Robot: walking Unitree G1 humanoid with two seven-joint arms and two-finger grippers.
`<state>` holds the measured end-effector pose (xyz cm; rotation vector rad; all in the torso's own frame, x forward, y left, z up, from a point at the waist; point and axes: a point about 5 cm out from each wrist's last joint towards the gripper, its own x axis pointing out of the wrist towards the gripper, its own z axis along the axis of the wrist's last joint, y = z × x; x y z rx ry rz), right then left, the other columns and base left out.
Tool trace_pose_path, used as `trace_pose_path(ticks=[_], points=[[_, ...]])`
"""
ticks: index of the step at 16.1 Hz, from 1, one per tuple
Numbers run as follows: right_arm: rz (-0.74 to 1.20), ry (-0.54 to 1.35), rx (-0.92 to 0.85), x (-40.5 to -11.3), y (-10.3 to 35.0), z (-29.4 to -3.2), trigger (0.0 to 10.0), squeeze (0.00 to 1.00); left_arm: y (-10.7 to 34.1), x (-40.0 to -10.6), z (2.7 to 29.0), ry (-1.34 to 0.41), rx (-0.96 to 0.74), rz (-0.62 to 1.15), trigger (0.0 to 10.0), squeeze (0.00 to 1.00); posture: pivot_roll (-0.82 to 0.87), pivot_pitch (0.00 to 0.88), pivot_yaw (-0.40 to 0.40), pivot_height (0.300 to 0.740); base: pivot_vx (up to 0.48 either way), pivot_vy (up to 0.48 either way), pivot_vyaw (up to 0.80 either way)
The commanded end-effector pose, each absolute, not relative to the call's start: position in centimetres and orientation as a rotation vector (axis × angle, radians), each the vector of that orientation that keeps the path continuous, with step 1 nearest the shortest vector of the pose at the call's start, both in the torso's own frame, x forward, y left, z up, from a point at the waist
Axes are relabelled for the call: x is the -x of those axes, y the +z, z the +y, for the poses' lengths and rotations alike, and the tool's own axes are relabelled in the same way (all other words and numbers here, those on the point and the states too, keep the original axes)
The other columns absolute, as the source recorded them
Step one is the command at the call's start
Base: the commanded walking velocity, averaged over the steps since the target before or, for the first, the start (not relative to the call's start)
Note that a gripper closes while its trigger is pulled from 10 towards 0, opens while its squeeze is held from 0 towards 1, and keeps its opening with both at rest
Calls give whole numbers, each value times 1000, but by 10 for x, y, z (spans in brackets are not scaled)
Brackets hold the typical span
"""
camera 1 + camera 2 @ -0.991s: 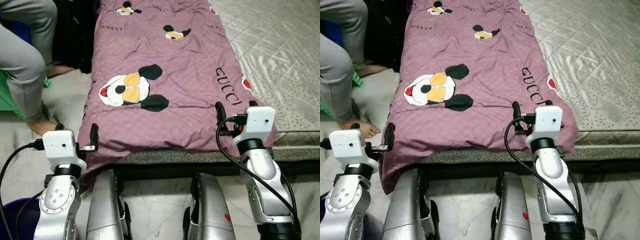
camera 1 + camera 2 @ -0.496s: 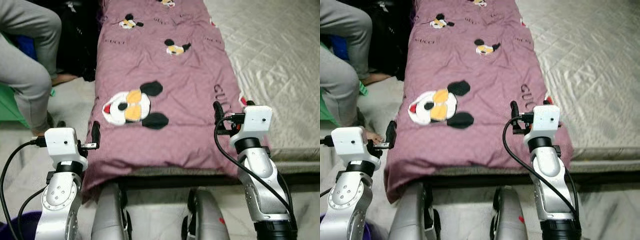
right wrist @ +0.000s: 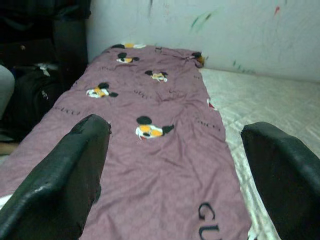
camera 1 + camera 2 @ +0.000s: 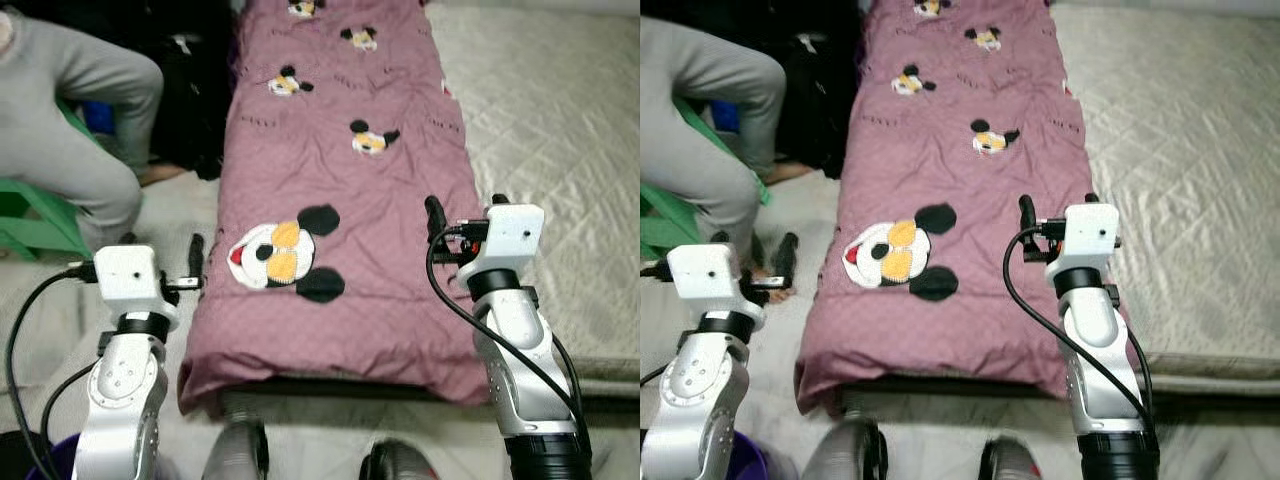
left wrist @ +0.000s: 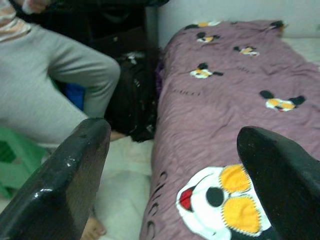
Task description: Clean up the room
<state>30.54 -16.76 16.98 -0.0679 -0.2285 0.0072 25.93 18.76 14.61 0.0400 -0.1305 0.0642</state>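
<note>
A long purple blanket (image 4: 340, 180) printed with cartoon mice lies flat along the left side of a bed. My left gripper (image 4: 161, 241) is open and holds nothing. It hovers just off the blanket's left edge near its front end, above the floor. In the left wrist view its fingers (image 5: 65, 175) frame the blanket's edge and a mouse print. My right gripper (image 4: 465, 201) is open too, over the blanket's right edge, where it meets the mattress. The right wrist view looks between the fingers (image 3: 65, 175) along the blanket towards the wall.
The quilted beige mattress (image 4: 560, 150) lies to the right of the blanket. A person in grey trousers (image 4: 80, 150) sits on a green stool (image 4: 30, 235) at the left, a foot near my left gripper. A black bag (image 4: 195, 110) stands beside the bed. A purple bucket (image 4: 750, 465) is at my feet.
The whole picture has shifted: the camera has risen and looks further up the bed, so more blanket shows. Both grippers have risen too, near the blanket's front end, still open.
</note>
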Motion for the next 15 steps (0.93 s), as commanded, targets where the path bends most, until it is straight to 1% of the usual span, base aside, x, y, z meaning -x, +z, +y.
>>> trace_pose_path(ticks=[1, 6, 8, 9, 10, 15], points=[[-210, -4, 71, -305, 165, -169, 10000, 0, 139, -257, 186, 34, -56, -105, 10000, 0, 8, 160, -7, 740, 0, 0, 0], [-198, -14, 70, -305, 161, -170, 10000, 0, 134, -257, 189, 57, -48, -93, 10000, 0, 7, 147, -11, 740, 0, 0, 0], [-152, -43, 25, -304, 152, -174, 10000, 0, 125, -255, 187, 73, -37, -57, 10000, 0, 9, 141, -14, 740, 0, 0, 0], [-111, -92, -11, -305, 145, -179, 10000, 0, 122, -255, 186, 82, 7, -32, 10000, 0, 11, 141, -18, 740, 0, 0, 0], [-67, -127, -66, -306, 137, -182, 10000, 0, 121, -255, 185, 70, 10, -35, 10000, 0, 14, 140, -20, 740, 0, 0, 0], [-69, -104, -50, -311, 136, -179, 10000, 0, 122, -260, 183, 55, -6, -48, 10000, 0, 11, 135, -27, 740, 0, 0, 0]])
